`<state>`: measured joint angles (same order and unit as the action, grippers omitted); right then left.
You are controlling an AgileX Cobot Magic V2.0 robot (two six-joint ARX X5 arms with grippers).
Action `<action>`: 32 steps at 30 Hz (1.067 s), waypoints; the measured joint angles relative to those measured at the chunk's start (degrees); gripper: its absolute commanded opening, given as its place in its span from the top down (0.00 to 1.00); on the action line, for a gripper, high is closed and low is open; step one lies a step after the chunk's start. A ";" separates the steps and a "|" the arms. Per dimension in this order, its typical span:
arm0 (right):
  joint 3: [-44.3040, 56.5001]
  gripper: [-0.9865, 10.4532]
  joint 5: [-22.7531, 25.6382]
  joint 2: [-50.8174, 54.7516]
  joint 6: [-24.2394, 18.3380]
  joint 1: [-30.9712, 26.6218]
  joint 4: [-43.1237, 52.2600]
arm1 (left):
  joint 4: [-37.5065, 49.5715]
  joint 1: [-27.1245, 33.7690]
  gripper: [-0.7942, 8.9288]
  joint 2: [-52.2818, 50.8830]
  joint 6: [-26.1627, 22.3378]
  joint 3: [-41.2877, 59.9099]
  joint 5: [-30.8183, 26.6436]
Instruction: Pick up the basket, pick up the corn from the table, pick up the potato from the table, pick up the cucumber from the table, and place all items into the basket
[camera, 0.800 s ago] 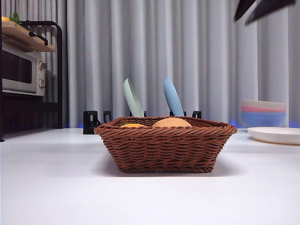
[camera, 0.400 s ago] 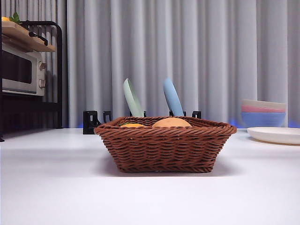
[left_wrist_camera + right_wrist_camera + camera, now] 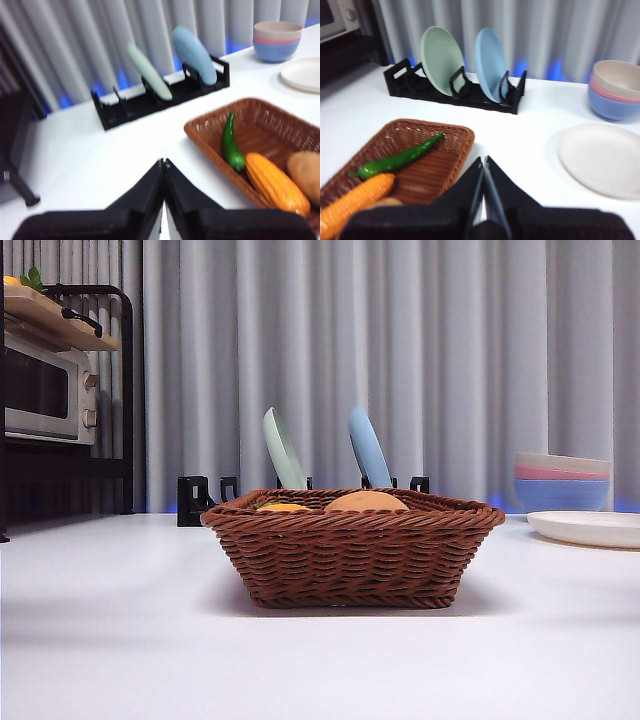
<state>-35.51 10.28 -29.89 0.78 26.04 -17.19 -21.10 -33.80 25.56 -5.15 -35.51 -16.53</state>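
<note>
Both claws are closed and hold nothing: the left claw [image 3: 163, 162] and right claw [image 3: 483, 160] hang above the desk [image 3: 120, 640]. The basket [image 3: 352, 548] holds the corn [image 3: 275, 182], potato [image 3: 306, 172] and cucumber [image 3: 400, 159], with bare desk around it.

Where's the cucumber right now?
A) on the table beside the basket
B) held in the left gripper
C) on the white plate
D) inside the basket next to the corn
D: the left wrist view shows the cucumber lying inside the basket beside the corn; both grippers are shut and hold nothing.
</note>
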 measured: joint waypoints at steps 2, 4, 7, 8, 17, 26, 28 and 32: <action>2.21 0.93 0.35 3.26 0.26 0.26 -2.12 | -0.61 0.00 0.93 -4.42 1.49 2.71 -0.98; 2.43 0.93 0.66 4.09 1.86 0.24 -4.20 | -0.04 0.00 0.93 -6.95 2.25 2.82 -1.55; 2.43 0.93 1.70 3.82 6.05 0.24 -4.42 | 1.57 0.00 0.92 -7.32 2.86 2.21 -2.34; 2.43 0.93 1.70 3.63 7.06 0.24 -4.50 | 1.14 0.00 0.92 -7.28 2.89 2.21 -2.89; 2.43 0.93 3.37 3.26 9.33 0.24 -4.72 | -4.31 0.00 0.92 -6.29 3.28 2.25 -2.82; 2.43 0.93 3.39 3.26 9.35 0.24 -4.74 | -9.75 0.92 0.92 -7.21 1.62 2.40 -3.26; 2.43 0.93 3.41 3.23 9.35 0.24 -4.76 | -8.41 4.02 0.92 -8.72 0.59 2.82 -2.25; 2.43 0.93 3.41 3.23 9.35 0.24 -4.81 | -0.92 14.78 0.92 -12.59 0.13 5.86 3.58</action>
<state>-33.08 13.69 -26.65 10.13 26.28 -22.00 -22.02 -19.03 12.97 -5.02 -29.65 -12.95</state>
